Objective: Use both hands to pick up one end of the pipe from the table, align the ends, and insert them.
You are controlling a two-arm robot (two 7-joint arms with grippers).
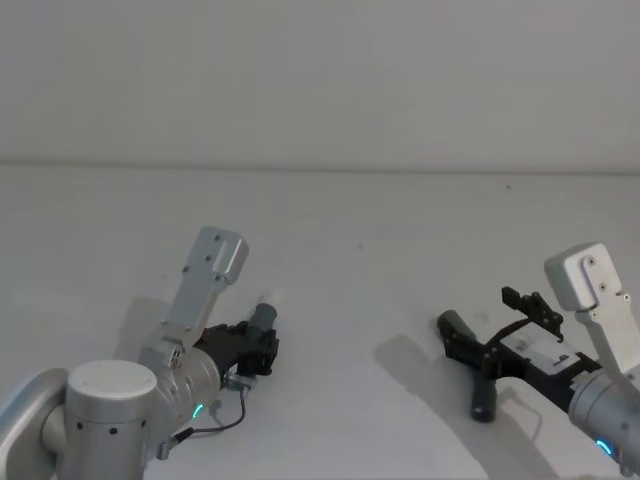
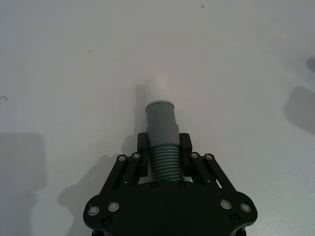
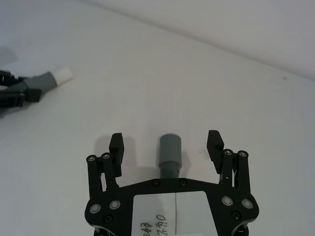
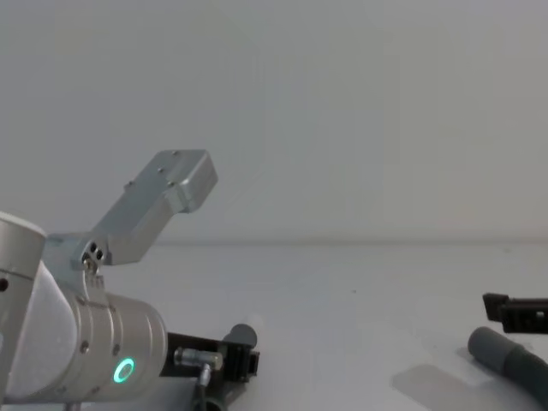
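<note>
- Pipe (image 2: 165, 164): two separate pieces of dark ribbed hose on a white table (image 1: 350, 230). They lie well apart, one at each claw.
- Left claw (image 2: 164, 143): clamped on the ribbed part just behind a grey cuff (image 2: 161, 120). The cuff's white tip (image 2: 158, 86) sticks out straight ahead of the claw.
- Right claw (image 3: 166, 139): its fingers (image 3: 117, 147) are spread wide and grip nothing. The right piece's plain end (image 3: 170, 150), a wider grey sleeve, sits between them, touching neither finger and pointing forward from the palm.
- Progress, as I judge it: one piece is gripped, and the other is lined up for a grab but not yet held. What is left is to close the right claw, lift, turn the two ends to face each other, and push the white tip into the sleeve.
- I cannot tell whether the left-held end is off the table.
- Around: bare table lies between the two claws, so nothing seems to block the way. A thin black cable (image 1: 228, 418) loops behind the left claw, away from the pipe's end.
- The middle of the left piece is hidden under the left claw.
</note>
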